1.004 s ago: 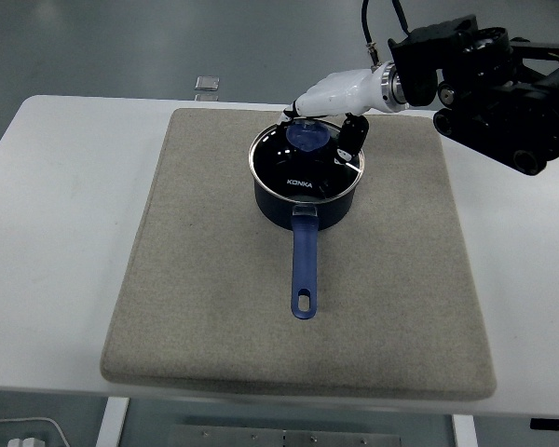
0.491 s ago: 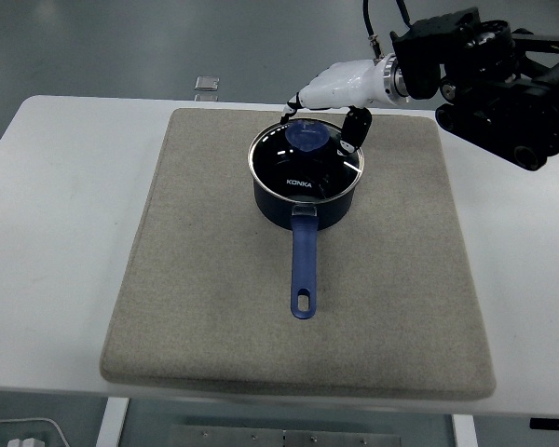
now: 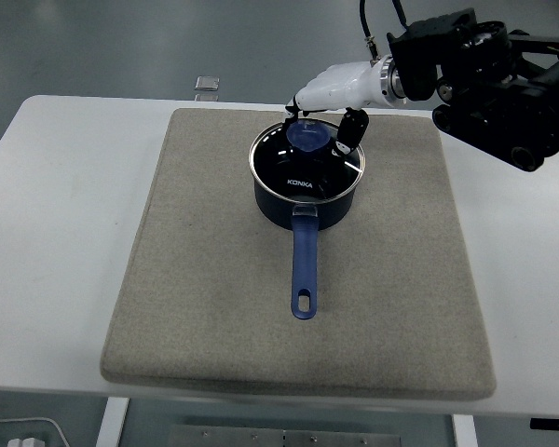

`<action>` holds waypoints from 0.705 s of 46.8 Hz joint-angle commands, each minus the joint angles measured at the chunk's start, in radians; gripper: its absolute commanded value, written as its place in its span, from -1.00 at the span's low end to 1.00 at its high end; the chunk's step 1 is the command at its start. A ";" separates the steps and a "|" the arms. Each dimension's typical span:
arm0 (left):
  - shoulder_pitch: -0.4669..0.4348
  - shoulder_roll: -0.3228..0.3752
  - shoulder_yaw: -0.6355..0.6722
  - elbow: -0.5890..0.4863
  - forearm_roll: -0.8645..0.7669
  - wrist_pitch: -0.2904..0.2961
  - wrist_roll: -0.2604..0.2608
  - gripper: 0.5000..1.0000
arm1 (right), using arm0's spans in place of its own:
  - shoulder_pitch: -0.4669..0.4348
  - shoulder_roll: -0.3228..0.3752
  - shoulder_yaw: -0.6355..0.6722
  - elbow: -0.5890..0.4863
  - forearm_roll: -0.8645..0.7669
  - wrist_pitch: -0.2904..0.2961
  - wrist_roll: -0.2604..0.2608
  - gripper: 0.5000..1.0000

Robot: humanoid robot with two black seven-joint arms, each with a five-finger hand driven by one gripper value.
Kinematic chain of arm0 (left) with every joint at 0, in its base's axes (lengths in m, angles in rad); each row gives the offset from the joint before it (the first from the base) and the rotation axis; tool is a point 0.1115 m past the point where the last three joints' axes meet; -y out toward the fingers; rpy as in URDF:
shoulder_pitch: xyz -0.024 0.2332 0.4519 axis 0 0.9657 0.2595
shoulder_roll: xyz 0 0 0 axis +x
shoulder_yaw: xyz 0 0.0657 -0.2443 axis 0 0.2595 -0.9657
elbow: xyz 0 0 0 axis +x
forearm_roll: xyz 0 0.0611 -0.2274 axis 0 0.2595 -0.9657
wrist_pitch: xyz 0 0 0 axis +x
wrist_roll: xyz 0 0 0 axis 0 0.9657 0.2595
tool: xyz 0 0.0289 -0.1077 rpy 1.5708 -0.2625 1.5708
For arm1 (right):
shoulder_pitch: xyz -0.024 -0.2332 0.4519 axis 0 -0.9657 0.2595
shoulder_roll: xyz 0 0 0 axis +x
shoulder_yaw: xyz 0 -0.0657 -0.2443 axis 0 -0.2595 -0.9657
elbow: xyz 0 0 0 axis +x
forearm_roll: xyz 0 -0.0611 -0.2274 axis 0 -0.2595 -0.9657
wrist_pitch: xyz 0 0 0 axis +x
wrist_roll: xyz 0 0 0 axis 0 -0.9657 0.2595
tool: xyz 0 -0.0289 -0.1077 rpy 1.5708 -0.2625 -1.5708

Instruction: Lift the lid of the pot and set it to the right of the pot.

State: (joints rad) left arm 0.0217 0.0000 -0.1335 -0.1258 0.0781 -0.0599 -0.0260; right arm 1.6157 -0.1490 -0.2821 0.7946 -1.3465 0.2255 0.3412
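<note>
head view — right hand (image 3: 328, 104) edged nearer lid knob (image 3: 306, 137)

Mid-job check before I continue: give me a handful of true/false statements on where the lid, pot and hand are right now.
1. The lid sits on the pot. True.
2. The right hand is over the lid's blue knob, fingers spread around it. True.
3. The pot's handle points toward the far edge of the table. False: it points toward the near edge.
4. The pot stands directly on the bare white table. False: it stands on a grey mat.
5. The left hand is holding the pot handle. False: no left hand is in view.
</note>
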 commanded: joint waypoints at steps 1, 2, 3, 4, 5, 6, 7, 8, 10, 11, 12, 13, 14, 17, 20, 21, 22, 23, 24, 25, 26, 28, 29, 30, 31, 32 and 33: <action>0.001 0.000 0.000 0.000 0.000 0.000 0.000 1.00 | 0.000 0.005 0.000 0.000 0.001 0.001 -0.001 0.29; 0.001 0.000 0.000 0.000 0.000 0.000 0.000 1.00 | 0.000 0.005 0.000 0.000 0.000 0.001 -0.001 0.29; 0.000 0.000 0.000 0.000 0.000 0.000 0.000 1.00 | 0.000 0.005 0.000 -0.001 0.000 0.001 -0.001 0.29; 0.001 0.000 0.000 0.000 0.000 0.000 0.000 1.00 | -0.002 0.005 0.000 0.000 0.000 0.001 -0.001 0.29; 0.000 0.000 0.000 0.000 -0.001 0.000 0.000 1.00 | -0.002 0.006 0.000 -0.001 0.000 0.001 -0.001 0.29; 0.001 0.000 0.000 0.000 -0.001 0.000 0.000 1.00 | -0.002 0.006 0.000 -0.001 0.000 0.001 -0.001 0.29; 0.000 0.000 0.000 0.000 0.000 0.000 0.000 1.00 | -0.002 0.008 0.000 -0.001 0.000 0.001 -0.001 0.29; 0.000 0.000 0.000 0.000 -0.001 0.000 0.000 1.00 | -0.002 0.008 0.000 -0.001 0.000 0.001 -0.001 0.28; 0.000 0.000 0.000 0.000 -0.001 0.000 0.000 1.00 | -0.002 0.008 0.000 0.000 0.000 0.001 -0.001 0.27; 0.001 0.000 0.000 0.000 0.000 0.000 0.000 1.00 | -0.002 0.009 0.000 -0.001 0.000 0.003 -0.001 0.24; 0.000 0.000 0.000 0.000 -0.001 0.000 0.000 1.00 | -0.002 0.011 -0.002 0.000 0.000 0.003 -0.001 0.19; 0.001 0.000 0.000 0.000 0.000 0.000 0.000 1.00 | -0.002 0.012 -0.002 -0.001 0.000 0.005 -0.001 0.18; 0.001 0.000 0.000 0.000 -0.001 0.000 0.000 1.00 | 0.000 0.012 -0.002 -0.001 0.000 0.006 -0.001 0.17; 0.000 0.000 0.000 0.000 0.000 0.000 0.000 1.00 | 0.000 0.014 -0.002 -0.001 0.000 0.008 -0.001 0.07; 0.000 0.000 0.000 0.000 0.000 0.000 0.000 1.00 | -0.002 0.014 -0.002 -0.001 0.000 0.009 -0.001 0.04; 0.000 0.000 0.000 0.000 -0.001 0.000 0.000 1.00 | -0.002 0.014 -0.002 -0.001 0.000 0.009 -0.001 0.03; 0.000 0.000 0.000 0.000 0.000 0.000 0.000 1.00 | -0.002 0.014 -0.002 0.000 0.000 0.009 -0.001 0.02; 0.001 0.000 0.000 0.000 0.000 0.000 0.000 1.00 | -0.002 0.014 -0.002 -0.001 0.000 0.009 -0.001 0.01; 0.000 0.000 0.000 0.000 0.000 0.000 0.000 1.00 | -0.002 0.014 -0.002 -0.001 0.000 0.009 -0.001 -0.03; 0.001 0.000 0.000 0.000 0.000 0.000 0.000 1.00 | -0.002 0.014 -0.002 0.000 0.001 0.009 -0.001 -0.09; 0.000 0.000 0.000 0.000 0.000 0.000 0.000 1.00 | 0.000 0.014 -0.002 -0.001 0.000 0.009 -0.002 -0.11; 0.000 0.000 0.000 0.000 -0.001 0.000 0.000 1.00 | 0.000 0.014 -0.002 0.000 0.000 0.009 -0.001 -0.12; 0.000 0.000 0.000 0.000 0.000 0.000 0.000 1.00 | 0.001 0.014 -0.002 0.000 0.000 0.009 -0.002 -0.12; 0.000 0.000 0.000 0.000 -0.001 0.000 0.000 1.00 | 0.001 0.014 -0.002 0.000 0.000 0.009 -0.002 -0.14; 0.000 0.000 0.000 0.000 0.000 0.000 0.000 1.00 | 0.001 0.014 -0.002 0.000 0.001 0.009 -0.001 -0.15; 0.000 0.000 0.000 0.000 0.000 0.000 0.000 1.00 | 0.001 0.014 -0.002 0.000 0.001 0.009 -0.002 -0.16; 0.000 0.000 0.000 0.000 0.000 0.000 0.000 1.00 | 0.001 0.014 -0.002 0.000 0.000 0.009 -0.002 -0.16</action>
State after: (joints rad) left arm 0.0216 0.0000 -0.1335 -0.1258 0.0774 -0.0598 -0.0260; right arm 1.6163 -0.1350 -0.2838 0.7941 -1.3467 0.2348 0.3396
